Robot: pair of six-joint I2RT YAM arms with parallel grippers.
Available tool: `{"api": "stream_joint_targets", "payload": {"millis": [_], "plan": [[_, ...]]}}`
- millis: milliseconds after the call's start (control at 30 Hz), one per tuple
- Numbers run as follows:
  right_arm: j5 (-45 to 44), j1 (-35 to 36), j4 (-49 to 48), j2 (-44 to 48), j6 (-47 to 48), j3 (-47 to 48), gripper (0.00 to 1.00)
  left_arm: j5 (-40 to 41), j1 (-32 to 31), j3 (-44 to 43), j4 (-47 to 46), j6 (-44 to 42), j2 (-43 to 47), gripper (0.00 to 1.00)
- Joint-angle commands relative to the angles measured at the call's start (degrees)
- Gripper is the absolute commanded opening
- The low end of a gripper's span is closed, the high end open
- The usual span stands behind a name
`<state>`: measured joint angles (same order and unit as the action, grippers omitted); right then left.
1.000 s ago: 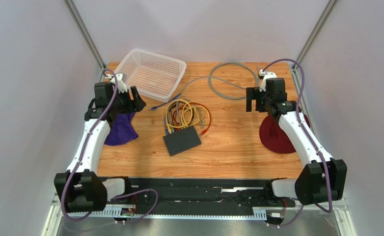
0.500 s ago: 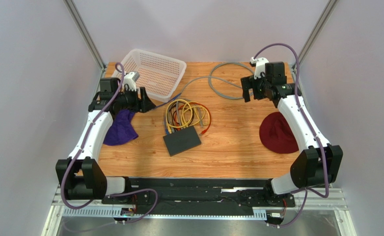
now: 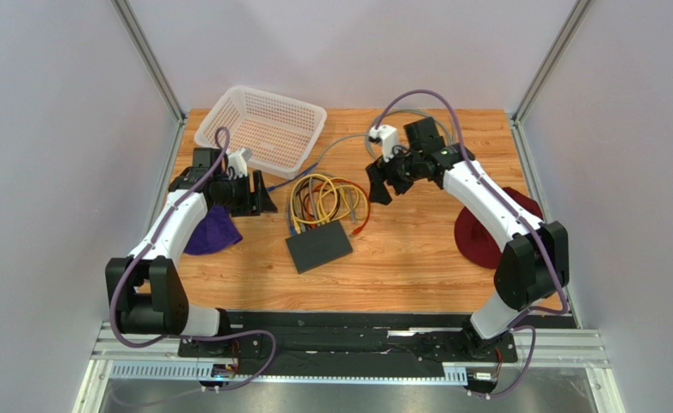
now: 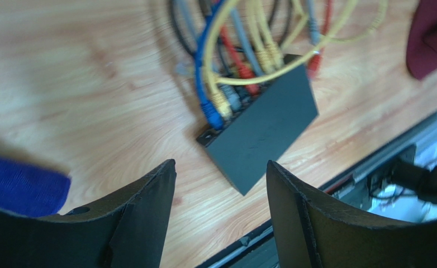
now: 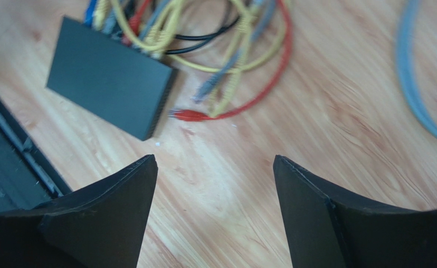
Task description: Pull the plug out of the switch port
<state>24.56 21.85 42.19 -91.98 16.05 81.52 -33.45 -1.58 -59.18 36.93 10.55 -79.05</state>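
Switch (image 3: 318, 246) is seen flat on the wooden table (image 3: 417, 258), near the middle and slightly toward the near edge, unmoved from half a second ago. Along its far long edge a row of plugs (image 4: 226, 103) is seated in the sockets: blue, yellow, grey and red ones can be told apart in the left wrist view.

At the far left a purple cloth (image 3: 211, 231) is partly covered by the left arm. A white mesh basket (image 3: 262, 129) is set at the far left corner. The left gripper (image 4: 219, 164) has been carried rightward from beside the basket and is now held above the wood just left of the cable bundle (image 3: 327, 198). Its jaws are spread wide and nothing is held between them. The bundle of yellow, red, grey and black loops is unchanged. A loose red plug (image 5: 184, 115) is seen lying on the wood just off the switch's right end, in no socket.

The right gripper (image 5: 213, 159) has been swung well leftward from the far right corner and now hangs over the bundle's right edge, its jaws likewise wide apart and empty. The grey cable (image 3: 348, 142) loop, fully shown before, is now partly hidden under the right arm. The maroon cloth (image 3: 478, 237) is partly covered by that arm too. The sockets themselves are masked by the plugs, and how many are filled cannot be counted. Both wrist views are blurred.
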Motion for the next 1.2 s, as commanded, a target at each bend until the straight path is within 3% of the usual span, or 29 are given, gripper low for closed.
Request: {"api": "stream_joint_targets", "payload": {"millis": [0, 133, 300, 333, 367, 400, 467, 600, 1167], "plan": [[5.1, 5.0, 1.0, -2.7, 3.8, 2.6, 0.78, 7.9, 3.4, 0.0, -1.1, 6.8, -2.2, 0.7], [3.4, 8.9, -1.7, -5.5, 1.3, 0.2, 0.77, 4.2, 3.5, 1.3, -4.2, 7.9, -6.6, 0.66], [3.3, 10.0, -1.0, -7.5, -1.1, -0.8, 0.67, 1.7, 3.4, 4.0, -6.8, 9.2, -11.7, 0.56], [3.5, 10.4, -0.3, -8.0, -0.8, -1.1, 0.66, 1.1, 3.4, 4.5, -8.6, 9.7, -12.1, 0.52], [3.7, 10.6, 0.2, -8.1, -0.6, -1.9, 0.61, -1.0, 3.4, 5.7, -9.7, 10.6, -13.1, 0.32], [3.4, 10.8, 0.3, -8.4, -0.4, -2.3, 0.58, -2.2, 3.4, 6.3, -11.8, 11.2, -13.6, 0.22], [3.3, 11.2, 0.6, -8.8, 0.3, -3.4, 0.47, -3.5, 3.2, 7.2, -12.9, 12.6, -15.0, 0.1], [2.3, 12.6, 0.3, -9.6, 0.6, -5.7, 0.36, -4.7, 2.1, 7.8, -14.7, 13.1, -16.7, 0.08], [-0.1, 15.7, -4.3, -10.8, -3.0, -9.3, 0.29, -4.1, -5.3, 10.9, -15.7, 15.0, -16.8, 0.02]]}}
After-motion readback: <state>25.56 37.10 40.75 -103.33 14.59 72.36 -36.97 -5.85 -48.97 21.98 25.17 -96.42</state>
